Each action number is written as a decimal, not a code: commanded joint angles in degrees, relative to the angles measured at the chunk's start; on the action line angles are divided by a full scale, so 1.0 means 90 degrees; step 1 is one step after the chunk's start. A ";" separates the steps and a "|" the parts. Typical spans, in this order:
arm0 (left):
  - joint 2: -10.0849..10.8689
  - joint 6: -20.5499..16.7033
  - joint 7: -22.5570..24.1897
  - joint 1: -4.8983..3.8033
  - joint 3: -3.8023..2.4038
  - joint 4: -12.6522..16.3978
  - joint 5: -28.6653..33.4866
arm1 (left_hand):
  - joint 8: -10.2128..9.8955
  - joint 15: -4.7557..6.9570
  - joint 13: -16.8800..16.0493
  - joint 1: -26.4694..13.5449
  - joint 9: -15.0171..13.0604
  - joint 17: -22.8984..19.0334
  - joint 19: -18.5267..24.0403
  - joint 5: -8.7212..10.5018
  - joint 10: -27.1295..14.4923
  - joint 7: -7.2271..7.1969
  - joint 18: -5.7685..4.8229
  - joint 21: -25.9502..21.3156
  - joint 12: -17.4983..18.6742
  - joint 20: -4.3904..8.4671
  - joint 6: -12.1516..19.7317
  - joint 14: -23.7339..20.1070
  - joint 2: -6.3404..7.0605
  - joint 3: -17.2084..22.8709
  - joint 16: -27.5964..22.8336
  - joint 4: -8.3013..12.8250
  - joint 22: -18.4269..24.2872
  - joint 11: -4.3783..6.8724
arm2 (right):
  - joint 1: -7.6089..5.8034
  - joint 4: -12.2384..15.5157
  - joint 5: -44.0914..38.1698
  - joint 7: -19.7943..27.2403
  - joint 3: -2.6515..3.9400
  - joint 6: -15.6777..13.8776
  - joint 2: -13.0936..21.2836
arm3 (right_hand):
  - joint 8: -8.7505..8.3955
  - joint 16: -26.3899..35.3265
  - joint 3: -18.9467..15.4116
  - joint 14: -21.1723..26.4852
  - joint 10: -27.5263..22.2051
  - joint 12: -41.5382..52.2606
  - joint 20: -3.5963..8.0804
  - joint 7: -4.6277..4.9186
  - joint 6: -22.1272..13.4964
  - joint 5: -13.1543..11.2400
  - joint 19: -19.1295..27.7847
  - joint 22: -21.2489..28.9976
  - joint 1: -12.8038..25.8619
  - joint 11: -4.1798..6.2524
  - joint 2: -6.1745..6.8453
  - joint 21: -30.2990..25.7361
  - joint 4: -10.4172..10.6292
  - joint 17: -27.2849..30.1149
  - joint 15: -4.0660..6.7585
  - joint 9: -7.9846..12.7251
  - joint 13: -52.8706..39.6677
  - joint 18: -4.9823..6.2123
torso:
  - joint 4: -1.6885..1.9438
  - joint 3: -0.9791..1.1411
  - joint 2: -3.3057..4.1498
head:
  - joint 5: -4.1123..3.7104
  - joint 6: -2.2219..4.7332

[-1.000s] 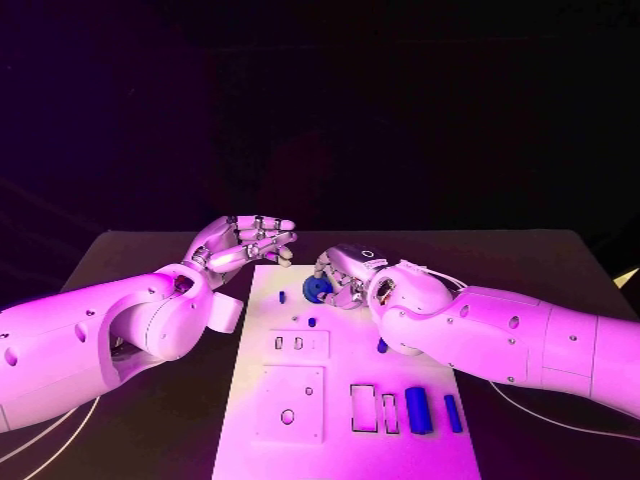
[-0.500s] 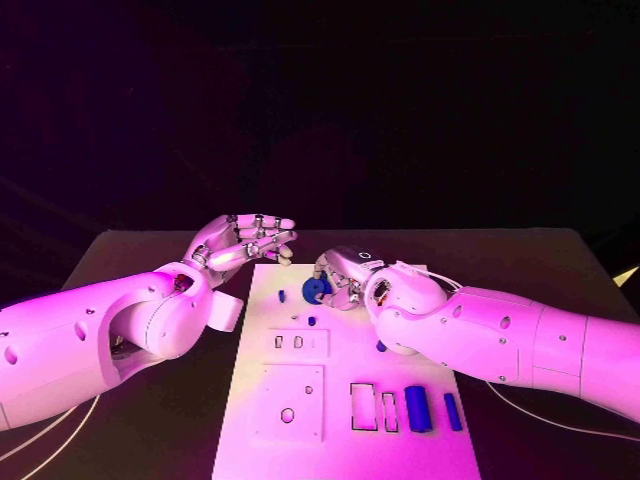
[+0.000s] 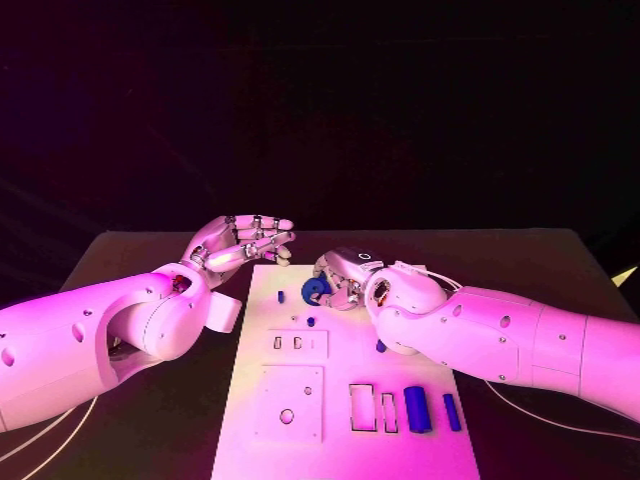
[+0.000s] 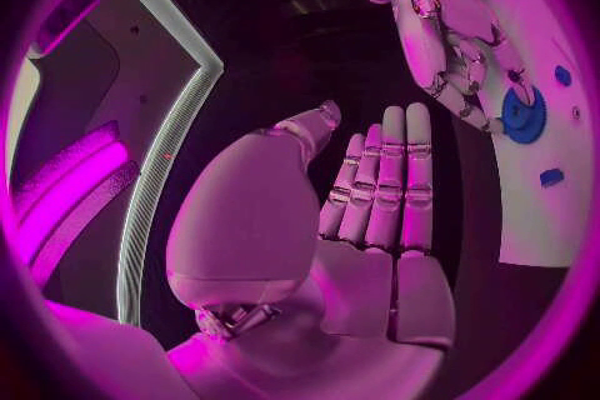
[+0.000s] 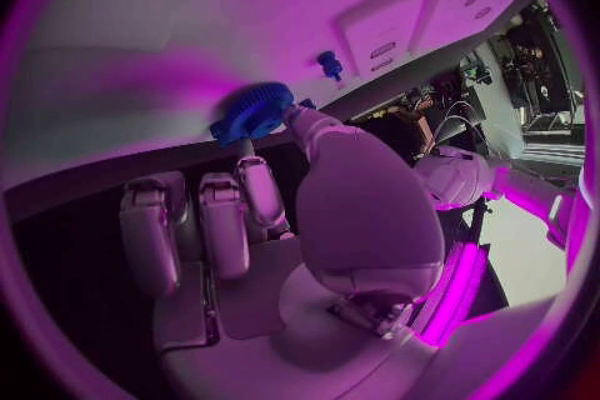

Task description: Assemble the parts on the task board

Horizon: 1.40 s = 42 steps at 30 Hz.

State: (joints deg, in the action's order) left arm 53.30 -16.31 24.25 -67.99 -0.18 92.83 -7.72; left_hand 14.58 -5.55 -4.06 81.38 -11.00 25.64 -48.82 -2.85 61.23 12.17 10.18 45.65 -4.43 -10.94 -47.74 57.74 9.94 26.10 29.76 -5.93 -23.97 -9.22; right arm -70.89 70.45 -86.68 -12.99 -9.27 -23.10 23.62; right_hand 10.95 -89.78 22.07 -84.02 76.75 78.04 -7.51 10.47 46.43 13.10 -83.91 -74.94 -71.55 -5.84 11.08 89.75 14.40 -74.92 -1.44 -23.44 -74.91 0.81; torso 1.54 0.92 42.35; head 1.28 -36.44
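Since the earlier frame the blue gear [image 3: 316,290] has tipped slightly in the right hand's grip; little else has shifted. On the left, the left hand [image 3: 242,240] hovers over the bench [image 3: 133,255] beside the task board [image 3: 346,440], fingers curled together, holding nothing. The right hand [image 3: 352,277] pinches the one gear at the board's far end. Two blue bars [image 3: 417,409] lie side by side near the right edge.

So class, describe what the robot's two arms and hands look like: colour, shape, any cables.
Both arms are smooth, rounded white shells with small dark holes. The left hand and right hand are white and silver, jointed, many-fingered. Thin pale cables trail beneath each arm.
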 commanded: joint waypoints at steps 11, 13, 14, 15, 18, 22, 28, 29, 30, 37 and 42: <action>0.0021 0.0132 -0.0034 -0.0010 -0.0005 0.0010 -0.0043 | -0.0029 -0.0005 -0.0005 -0.0003 0.0000 0.0018 0.0047 -0.0009 0.0000 0.0094 0.0025 0.0048 0.0044 0.0002 -0.0016 -0.0051 -0.0024 0.0067 0.0046 0.0007 -0.0022 -0.0015 | 0.0017 0.0125 0.0069 0.0012 -0.0009 0.0279 0.0194 | 0.0051 -0.0009 0.0068 -0.0653 0.0067 0.0069 -0.0007 -0.0050 0.0219 0.0078 -0.0677 -0.1673 0.0180 0.0051 -0.0018 0.0028 0.0102 -0.1634 0.0010 -0.0006 -0.0174 -0.0090 | 0.0001 0.0001 -0.0001 | 0.0013 -0.0038; 0.0022 0.0131 -0.0036 -0.0010 -0.0005 0.0009 -0.0044 | -0.0029 -0.0005 -0.0005 -0.0003 0.0000 0.0018 0.0047 -0.0009 0.0000 0.0094 0.0025 0.0048 0.0044 0.0002 -0.0016 -0.0051 -0.0024 0.0067 0.0046 0.0007 -0.0022 -0.0015 | 0.0018 0.0130 0.0069 0.0003 -0.0010 0.0272 0.0215 | 0.0050 -0.0007 0.0067 -0.0652 0.0064 0.0066 -0.0004 -0.0051 0.0223 0.0068 -0.0677 -0.1673 0.0201 0.0054 -0.0013 0.0028 0.0112 -0.1628 0.0014 -0.0003 -0.0170 -0.0090 | 0.0002 0.0001 -0.0001 | 0.0012 -0.0039; 0.0023 0.0130 -0.0037 -0.0010 -0.0005 0.0008 -0.0044 | -0.0033 -0.0007 -0.0003 -0.0004 0.0002 0.0022 0.0051 -0.0009 -0.0008 0.0098 0.0024 0.0055 0.0048 0.0001 -0.0009 -0.0054 -0.0022 0.0068 0.0049 0.0007 -0.0026 -0.0018 | 0.0019 0.0136 0.0068 0.0001 -0.0010 0.0262 0.0227 | 0.0050 -0.0007 0.0067 -0.0652 0.0064 0.0066 -0.0004 -0.0051 0.0223 0.0068 -0.0677 -0.1673 0.0201 0.0054 -0.0013 0.0028 0.0112 -0.1628 0.0014 -0.0003 -0.0170 -0.0090 | 0.0001 0.0001 -0.0002 | 0.0012 -0.0041; 0.0023 0.0129 -0.0037 -0.0010 -0.0005 0.0007 -0.0044 | -0.0033 -0.0007 -0.0003 -0.0004 0.0002 0.0022 0.0051 -0.0009 -0.0008 0.0098 0.0024 0.0055 0.0048 0.0001 -0.0009 -0.0054 -0.0022 0.0068 0.0049 0.0007 -0.0026 -0.0018 | 0.0019 0.0145 0.0068 0.0002 -0.0010 0.0249 0.0241 | 0.0048 -0.0008 0.0065 -0.0653 0.0070 0.0071 -0.0001 -0.0052 0.0225 0.0058 -0.0677 -0.1673 0.0216 0.0055 -0.0006 0.0028 0.0120 -0.1631 0.0015 -0.0001 -0.0176 -0.0090 | 0.0002 0.0001 -0.0002 | 0.0013 -0.0044; 0.0024 0.0127 -0.0039 -0.0009 -0.0005 0.0004 -0.0044 | -0.0033 -0.0007 -0.0003 -0.0004 0.0002 0.0022 0.0051 -0.0009 -0.0008 0.0098 0.0024 0.0055 0.0048 0.0001 -0.0009 -0.0054 -0.0022 0.0068 0.0049 0.0007 -0.0026 -0.0018 | 0.0020 0.0184 0.0066 0.0022 -0.0010 0.0160 0.0291 | 0.0048 -0.0007 0.0065 -0.0652 0.0070 0.0071 -0.0001 -0.0052 0.0225 0.0057 -0.0677 -0.1673 0.0218 0.0055 -0.0005 0.0028 0.0120 -0.1629 0.0016 -0.0001 -0.0176 -0.0090 | 0.0005 0.0002 -0.0001 | 0.0012 -0.0043; 0.0029 0.0124 -0.0041 -0.0009 -0.0005 0.0002 -0.0044 | -0.0033 -0.0007 -0.0003 -0.0004 0.0002 0.0022 0.0051 -0.0009 -0.0008 0.0098 0.0024 0.0055 0.0048 0.0001 -0.0009 -0.0054 -0.0022 0.0068 0.0049 0.0007 -0.0026 -0.0018 | 0.0020 0.0293 0.0072 0.0146 -0.0010 -0.0163 0.0404 | 0.0047 -0.0004 0.0064 -0.0650 0.0081 0.0081 0.0000 -0.0052 0.0225 0.0056 -0.0677 -0.1673 0.0219 0.0056 0.0002 0.0028 0.0118 -0.1621 0.0016 0.0000 -0.0187 -0.0090 | 0.0001 0.0004 0.0002 | 0.0010 -0.0034; 0.0034 0.0130 -0.0038 -0.0009 -0.0005 -0.0008 -0.0044 | -0.0038 -0.0010 -0.0001 -0.0006 0.0003 0.0026 0.0057 -0.0009 -0.0019 0.0104 0.0023 0.0065 0.0053 0.0000 -0.0001 -0.0057 -0.0021 0.0069 0.0054 0.0007 -0.0032 -0.0023 | 0.0012 0.0815 0.0267 0.0456 -0.0003 -0.0604 0.0883 | 0.0043 -0.0002 0.0141 -0.0649 0.0152 0.0141 0.0016 -0.0063 0.0261 0.0073 -0.0677 -0.1673 0.0099 0.0069 0.0055 0.0028 0.0004 -0.1616 0.0030 0.0014 -0.0253 -0.0090 | -0.0005 0.0003 -0.0009 | 0.0012 -0.0021; 0.0035 0.0132 -0.0036 -0.0009 -0.0005 -0.0013 -0.0044 | -0.0038 -0.0010 -0.0001 -0.0006 0.0003 0.0026 0.0057 -0.0009 -0.0019 0.0104 0.0023 0.0065 0.0053 0.0000 -0.0001 -0.0057 -0.0021 0.0069 0.0054 0.0007 -0.0032 -0.0023 | 0.0003 0.0939 0.0358 0.0498 0.0002 -0.0610 0.1006 | 0.0041 0.0000 0.0163 -0.0648 0.0155 0.0142 0.0020 -0.0066 0.0271 0.0064 -0.0677 -0.1673 0.0061 0.0072 0.0078 0.0028 -0.0035 -0.1611 0.0034 0.0019 -0.0255 -0.0090 | -0.0009 0.0003 -0.0012 | 0.0011 -0.0019; 0.0037 0.0133 -0.0033 -0.0009 -0.0005 -0.0016 -0.0044 | -0.0038 -0.0010 -0.0001 -0.0006 0.0003 0.0026 0.0057 -0.0009 -0.0019 0.0104 0.0023 0.0065 0.0053 0.0000 -0.0001 -0.0057 -0.0021 0.0069 0.0054 0.0007 -0.0032 -0.0023 | -0.0011 0.1062 0.0474 0.0542 0.0008 -0.0595 0.1138 | 0.0035 0.0002 0.0192 -0.0646 0.0147 0.0134 0.0024 -0.0068 0.0276 0.0032 -0.0677 -0.1673 0.0007 0.0076 0.0102 0.0028 -0.0085 -0.1604 0.0037 0.0026 -0.0246 -0.0090 | -0.0014 0.0003 -0.0016 | 0.0012 -0.0015; 0.0056 0.0135 -0.0017 -0.0008 -0.0004 -0.0054 -0.0042 | -0.0041 -0.0014 -0.0001 -0.0009 0.0004 0.0028 0.0065 -0.0009 -0.0022 0.0104 0.0022 0.0071 0.0054 -0.0002 0.0002 -0.0066 -0.0018 0.0069 0.0053 0.0007 -0.0035 -0.0025 | -0.0223 0.1717 0.1707 0.1107 0.0034 -0.0072 0.2219 | 0.0008 0.0004 0.0320 -0.0645 0.0126 0.0110 0.0026 -0.0051 0.0296 -0.0121 -0.0677 -0.1673 -0.0263 0.0065 0.0205 0.0027 -0.0334 -0.1601 0.0033 0.0060 -0.0227 -0.0090 | -0.0059 0.0013 -0.0046 | -0.0029 -0.0001; 0.0051 0.0131 -0.0011 -0.0008 -0.0003 -0.0082 -0.0040 | -0.0041 -0.0021 -0.0001 -0.0015 0.0003 0.0028 0.0087 -0.0009 -0.0022 0.0103 0.0019 0.0075 0.0052 -0.0007 0.0002 -0.0096 -0.0015 0.0070 0.0043 0.0004 -0.0038 -0.0027 | -0.0320 0.1686 0.2107 0.1374 0.0038 0.0381 0.2792 | -0.0063 0.0031 0.0233 -0.0627 -0.0023 -0.0023 0.0012 -0.0035 0.0206 -0.0290 -0.0538 -0.1539 -0.0436 0.0049 0.0353 -0.0138 -0.0504 -0.1534 0.0018 0.0103 -0.0089 -0.0038 | -0.0088 0.0020 -0.0078 | -0.0065 -0.0006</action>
State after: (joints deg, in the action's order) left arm 53.85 -16.06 23.60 -67.99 -0.17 92.06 -7.94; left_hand 14.58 -5.74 -4.05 81.38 -11.00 25.82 -48.40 -2.85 61.23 12.17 10.18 46.10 -4.16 -10.94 -47.74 57.11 9.94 26.42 29.97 -5.93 -24.26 -9.22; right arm -73.74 85.74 -72.99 -4.74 -8.92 -24.18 48.43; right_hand 10.62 -89.78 24.14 -84.02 76.82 77.95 -7.50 10.16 48.59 10.64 -83.91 -74.91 -75.06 -5.40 14.42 88.72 10.11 -74.90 -1.43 -22.56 -74.95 0.82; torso 0.96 1.05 41.86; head 0.80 -36.46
